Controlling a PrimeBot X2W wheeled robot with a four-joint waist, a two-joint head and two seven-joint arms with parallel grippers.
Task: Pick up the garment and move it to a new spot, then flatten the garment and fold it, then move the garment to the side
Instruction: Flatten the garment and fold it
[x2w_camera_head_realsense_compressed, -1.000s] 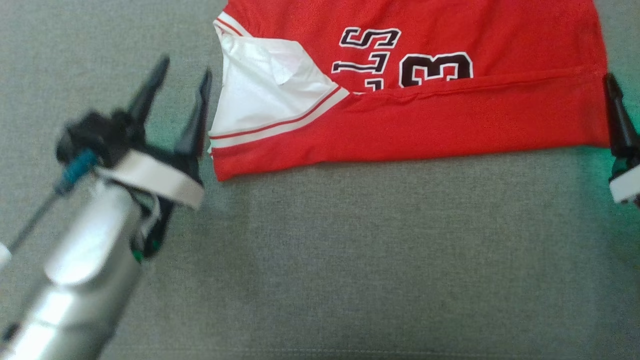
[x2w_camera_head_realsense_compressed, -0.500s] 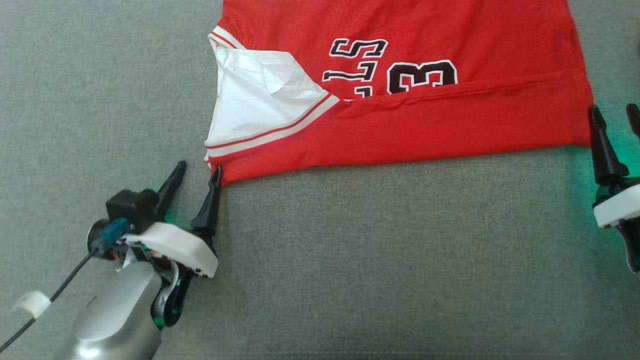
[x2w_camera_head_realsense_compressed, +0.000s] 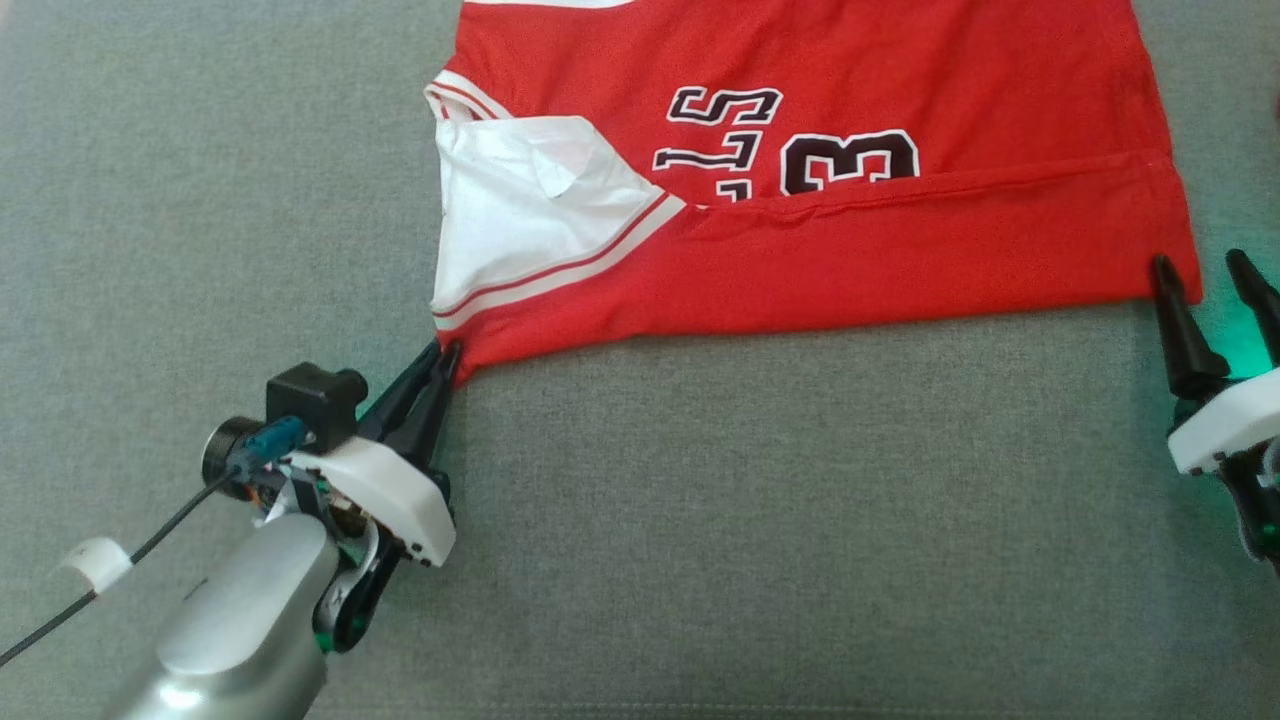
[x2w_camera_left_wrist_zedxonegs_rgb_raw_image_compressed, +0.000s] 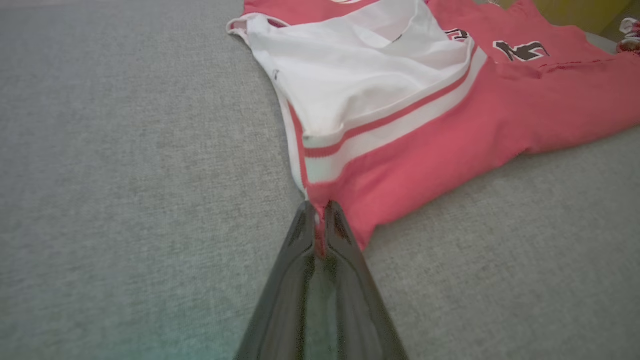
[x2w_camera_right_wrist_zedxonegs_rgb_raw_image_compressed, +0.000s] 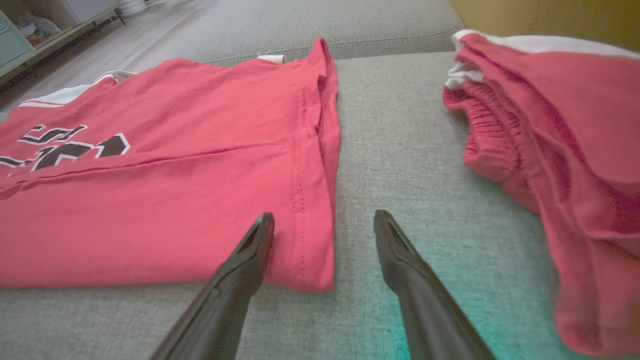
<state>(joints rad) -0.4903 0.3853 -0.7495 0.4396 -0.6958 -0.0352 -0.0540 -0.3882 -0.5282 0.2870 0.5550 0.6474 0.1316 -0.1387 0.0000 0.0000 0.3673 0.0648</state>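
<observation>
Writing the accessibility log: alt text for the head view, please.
The left gripper is shut on the near left corner of a red jersey lying partly folded on a grey cushion. The right gripper is open around the jersey's near right corner.

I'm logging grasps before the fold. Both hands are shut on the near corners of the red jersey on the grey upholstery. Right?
Not both. The left hand is shut on a near corner of the red jersey on the grey upholstery, but the right hand is open, fingers astride the other corner, as the right wrist view shows.
</observation>
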